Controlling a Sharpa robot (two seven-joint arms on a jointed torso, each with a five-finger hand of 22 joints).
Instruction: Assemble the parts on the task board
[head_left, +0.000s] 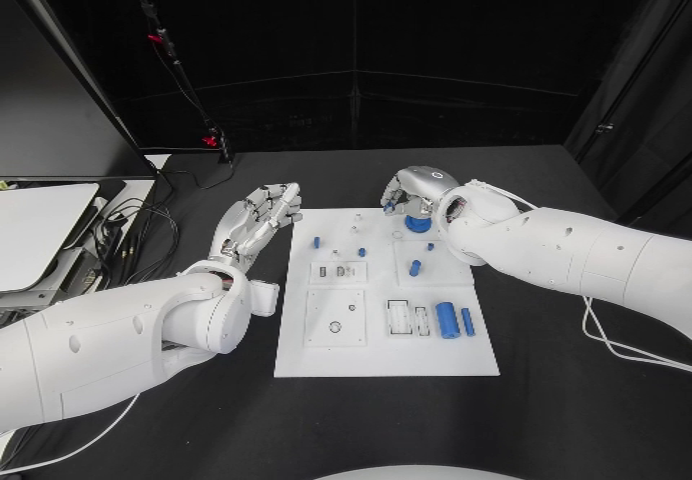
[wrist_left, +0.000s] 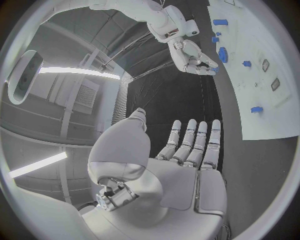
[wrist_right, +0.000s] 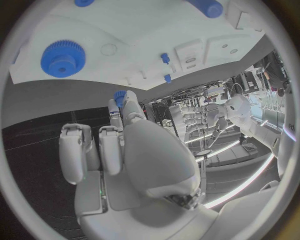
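White and bulky, the left arm reaches in low from the near left, its silver left robot hand (head_left: 260, 222) stretched flat beside the task board's left edge, fingers straight, close together and holding nothing; the left wrist view shows those fingers (wrist_left: 194, 142) laid out side by side over the black desk (head_left: 577, 400). From the right, the other arm bends across the board's far right corner, and the right robot hand (head_left: 415, 192) hovers there with its fingers curled down. In the right wrist view a small blue part (wrist_right: 119, 95) sits pinched at its fingertips.

Rectangular, matte and white, the task board (head_left: 433, 360) lies flat mid-desk. Just below the right hand a toothed blue gear (head_left: 418, 224) lies on the board. Nearer the middle is a short blue peg (head_left: 415, 267); toward the near right a smooth blue cylinder (head_left: 447, 320) lies beside a thinner blue rod (head_left: 467, 321). Shallow rectangular recesses (head_left: 336, 318) mark the board's centre.
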